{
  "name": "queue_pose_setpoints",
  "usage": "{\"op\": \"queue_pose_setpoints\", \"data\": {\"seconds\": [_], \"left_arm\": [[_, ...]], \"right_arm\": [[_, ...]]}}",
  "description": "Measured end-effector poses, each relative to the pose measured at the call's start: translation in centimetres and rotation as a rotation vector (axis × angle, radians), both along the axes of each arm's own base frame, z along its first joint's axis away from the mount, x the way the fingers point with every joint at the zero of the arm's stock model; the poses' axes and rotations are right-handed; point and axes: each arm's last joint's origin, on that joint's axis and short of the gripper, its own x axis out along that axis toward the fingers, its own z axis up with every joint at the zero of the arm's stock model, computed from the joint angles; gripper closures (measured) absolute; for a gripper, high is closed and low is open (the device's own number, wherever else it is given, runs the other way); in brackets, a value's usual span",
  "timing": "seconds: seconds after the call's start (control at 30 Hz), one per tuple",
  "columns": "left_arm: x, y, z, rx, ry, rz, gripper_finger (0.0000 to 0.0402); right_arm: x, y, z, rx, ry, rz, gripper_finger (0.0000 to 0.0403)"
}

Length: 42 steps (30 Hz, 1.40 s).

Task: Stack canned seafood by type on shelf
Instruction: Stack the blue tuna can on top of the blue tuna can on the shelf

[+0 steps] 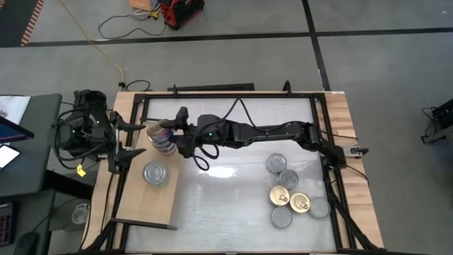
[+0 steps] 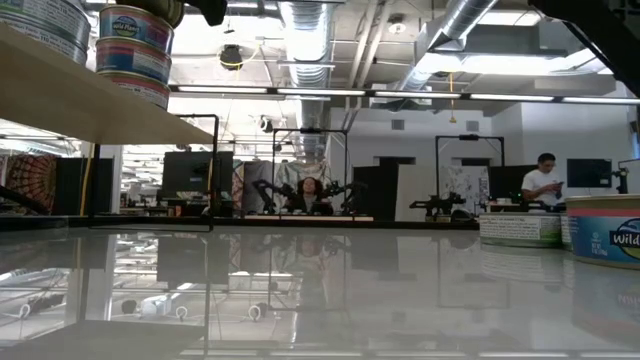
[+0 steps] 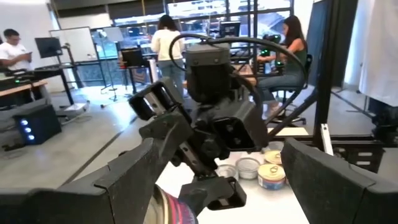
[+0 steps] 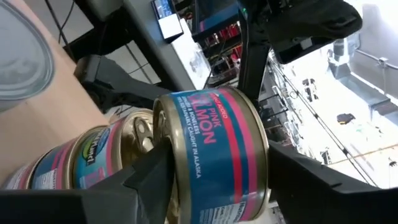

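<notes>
Held tin: you will find a pink-salmon tin pinched in your right gripper, over the stack at the shelf's far end.
Shelf: left side of the table; a second silver-topped pile sits nearer.
Loose tins: clustered on the table's right.
Left gripper: spread wide, left of the stack.

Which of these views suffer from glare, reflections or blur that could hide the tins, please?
High view: ceiling light washes over the glossy white tabletop, though the loose tins stay readable. Low view: the tabletop mirrors the room, and the near tin is soft. Right wrist view: the salmon tin is sharp, the background overexposed.
</notes>
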Motion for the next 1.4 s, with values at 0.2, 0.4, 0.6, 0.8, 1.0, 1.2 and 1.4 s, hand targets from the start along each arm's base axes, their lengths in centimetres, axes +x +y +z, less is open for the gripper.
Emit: {"op": "queue_pose_setpoints", "data": {"seconds": [0.2, 0.4, 0.6, 0.8, 1.0, 1.2, 1.4], "left_arm": [[0.2, -0.6, -0.1, 0.011, 0.005, -0.013, 0.0079], [0.4, -1.0, -0.1, 0.019, 0.008, -0.025, 0.0079], [0.4, -1.0, -0.1, 0.021, 0.008, -0.031, 0.0079], [0.4, -1.1, -0.5, 0.055, 0.023, -0.069, 0.0079], [0.7, -1.9, -1.3, 0.213, 0.080, -0.085, 0.0079], [1.6, -3.7, -2.3, 0.547, 0.177, 0.098, 0.0068], [2.7, -5.1, -2.9, 0.655, 0.227, 0.234, 0.0061]], "right_arm": [[0.0, 0.2, -0.2, 0.020, 0.013, 0.053, 0.0137], [0.0, -0.3, -0.1, 0.126, -0.005, 0.083, 0.0137], [0.0, -0.7, -0.3, 0.144, 0.014, 0.097, 0.0137], [0.0, -0.5, -0.3, 0.141, 0.017, 0.123, 0.0137], [0.0, -0.7, -0.3, 0.137, 0.019, 0.117, 0.0137], [0.0, -0.9, -0.4, 0.138, 0.025, 0.110, 0.0137], [0.0, -0.9, -0.4, 0.139, 0.024, 0.104, 0.0137]]}}
